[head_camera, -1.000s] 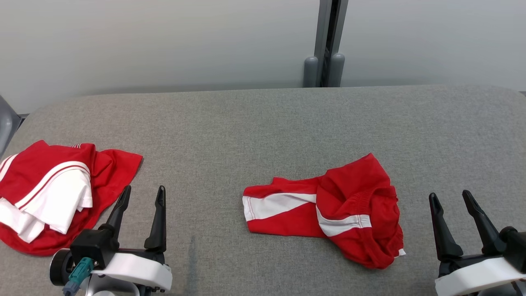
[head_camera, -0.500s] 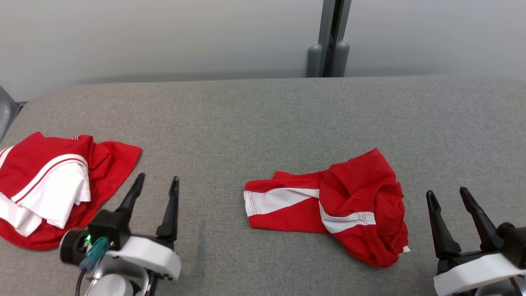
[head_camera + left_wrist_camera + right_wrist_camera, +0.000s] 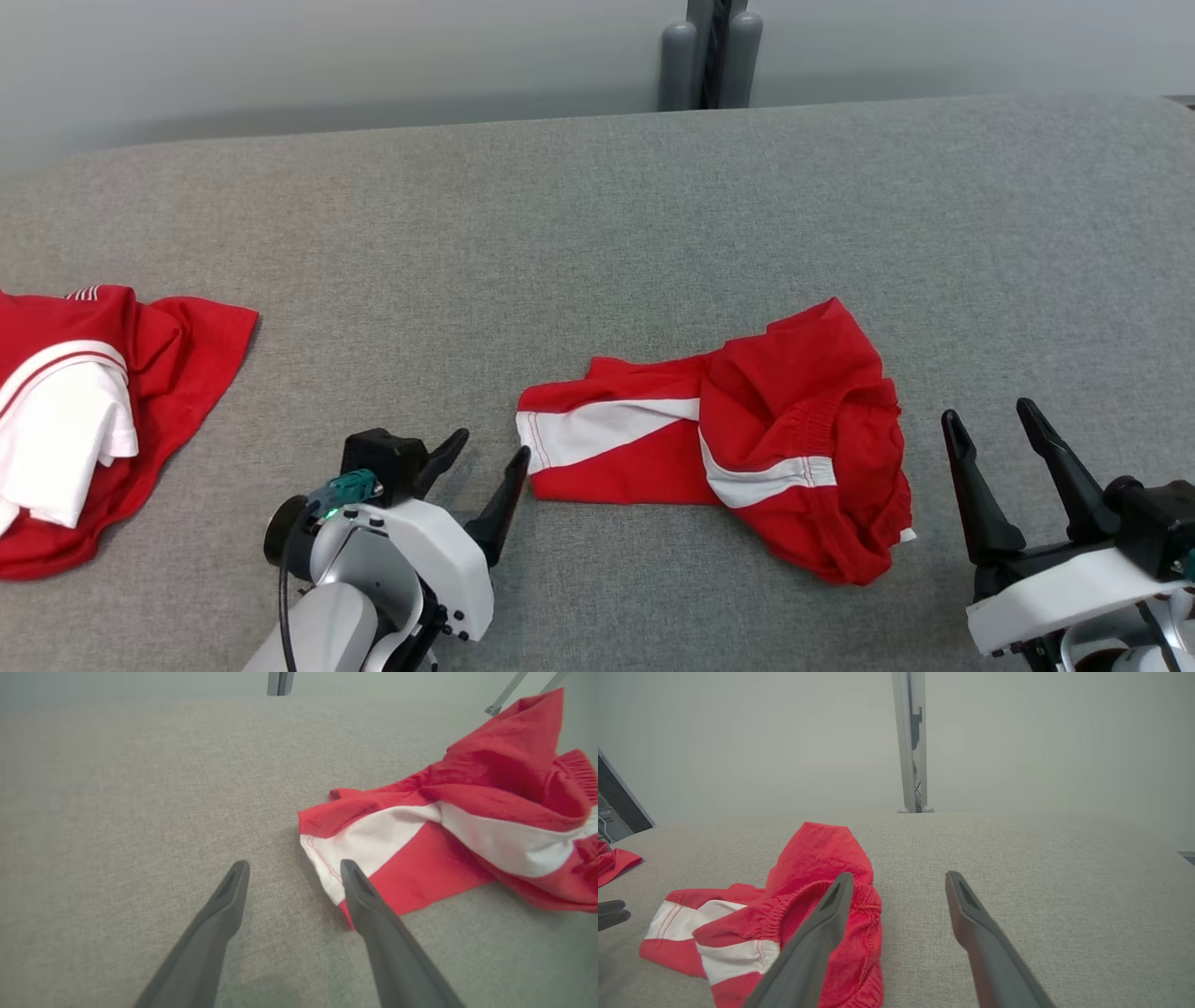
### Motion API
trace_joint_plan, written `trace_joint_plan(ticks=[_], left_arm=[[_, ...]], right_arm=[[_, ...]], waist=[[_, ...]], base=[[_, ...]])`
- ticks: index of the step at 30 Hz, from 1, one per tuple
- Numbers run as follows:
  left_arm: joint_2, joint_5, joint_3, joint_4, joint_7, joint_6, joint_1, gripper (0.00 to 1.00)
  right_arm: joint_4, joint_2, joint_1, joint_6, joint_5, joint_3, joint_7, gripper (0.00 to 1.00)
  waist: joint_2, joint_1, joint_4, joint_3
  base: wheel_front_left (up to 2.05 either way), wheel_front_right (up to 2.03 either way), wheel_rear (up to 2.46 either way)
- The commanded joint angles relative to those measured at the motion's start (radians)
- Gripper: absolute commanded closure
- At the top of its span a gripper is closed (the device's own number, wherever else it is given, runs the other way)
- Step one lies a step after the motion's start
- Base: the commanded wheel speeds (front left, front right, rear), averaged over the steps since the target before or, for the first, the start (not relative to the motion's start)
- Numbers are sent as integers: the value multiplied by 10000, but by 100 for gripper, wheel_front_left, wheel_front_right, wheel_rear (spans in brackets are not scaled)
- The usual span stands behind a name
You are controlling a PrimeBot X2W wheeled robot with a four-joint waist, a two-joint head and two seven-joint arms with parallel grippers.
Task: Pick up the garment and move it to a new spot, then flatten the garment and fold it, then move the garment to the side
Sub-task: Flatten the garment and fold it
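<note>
I had the garment [image 3: 794,420], a pair of red shorts with white stripes, lying crumpled just right of the middle of the grey counter [image 3: 597,233], with one leg stretched out flat toward 9 o'clock and the bunched waistband toward 3 o'clock. My left gripper [image 3: 492,445] sat low at 9 o'clock of the shorts with its fingers spread apart and nothing between them. The nearer fingertip was right at the white hem, and I could not tell whether it touched the cloth. My right gripper [image 3: 986,411] stood at 3 o'clock of the shorts, clear of the fabric, with its fingers also apart and empty. A second red and white garment [image 3: 177,345] lay heaped at the counter's 9 o'clock edge, well apart from the shorts. A grey post [image 3: 707,56] rose behind the counter at 12 o'clock.
</note>
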Motion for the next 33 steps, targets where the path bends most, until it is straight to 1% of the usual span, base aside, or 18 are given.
trace_joint_plan(ticks=[1,3,9,10,11,12,17,20,21,26,29,33], left_arm=[[-9,-143,-26,78,127,-115,-218,0],[-59,-230,-130,201,362,-300,-377,0],[-156,-438,-331,566,828,-597,-791,0],[-173,-502,-361,640,895,-621,-838,11],[-182,-484,-371,653,804,-683,-903,58],[-187,-487,-375,714,773,-686,-952,100],[-186,-545,-399,950,643,-744,-1032,100],[-167,-534,-425,1041,551,-753,-1009,100],[-179,-518,-445,1071,486,-737,-1000,100],[-224,-490,-515,1138,421,-714,-1040,100],[-265,-487,-561,1191,381,-717,-1059,100],[-353,-473,-646,1270,291,-727,-1122,100]], right_arm=[[33,-77,-129,1,29,41,-43,0],[95,-116,-208,1,76,103,-42,0],[245,-194,-421,1,189,293,-125,0],[266,-221,-449,1,203,328,-134,0],[284,-241,-486,1,221,355,-155,0],[307,-250,-506,1,249,374,-179,0],[349,-413,-463,1,390,451,-144,0],[251,-637,-495,1,517,701,-32,0],[125,-892,-527,1,677,1063,223,0],[-349,-1698,-720,1,1201,2394,1017,0],[-563,-2089,-910,1,1504,3169,1405,0],[-473,-2438,-1283,1,1880,3839,1727,0]], waist=[[0,0,-101,129],[0,0,-169,229],[0,0,-343,451],[0,0,-363,474],[0,0,-382,504],[0,0,-395,520],[0,0,-390,516],[0,0,-357,468],[0,0,-319,432],[0,0,-206,409],[0,0,-138,405],[0,0,-4,417]], base=[[0,0,0],[0,0,0],[0,0,0],[0,0,0],[0,0,0],[0,0,0],[0,0,0],[0,0,0],[0,0,0],[0,0,0],[0,0,0],[0,0,0]])
